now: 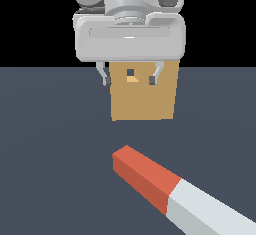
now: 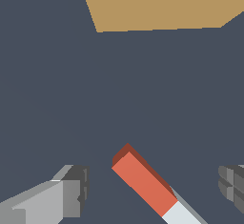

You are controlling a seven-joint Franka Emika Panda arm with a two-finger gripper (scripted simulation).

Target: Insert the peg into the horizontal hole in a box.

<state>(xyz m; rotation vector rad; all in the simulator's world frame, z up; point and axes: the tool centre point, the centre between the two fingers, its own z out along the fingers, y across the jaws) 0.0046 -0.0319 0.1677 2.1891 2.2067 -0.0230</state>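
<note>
The peg [image 1: 175, 189] lies flat on the dark floor, its red-orange half pointing toward the box and its white half running off toward the exterior view's lower right. The tan box [image 1: 143, 91] stands behind it, with a small dark square hole [image 1: 130, 72] in its face. My gripper [image 1: 130, 75] hangs open and empty well above the floor, its fingers in front of the box's upper face in the exterior view. In the wrist view the peg's red end [image 2: 143, 180] lies between the two fingertips [image 2: 74, 189], far below them, and the box [image 2: 162, 4] shows at the edge.
The dark grey floor [image 1: 50, 144] spreads around the box and the peg. Nothing else stands on it.
</note>
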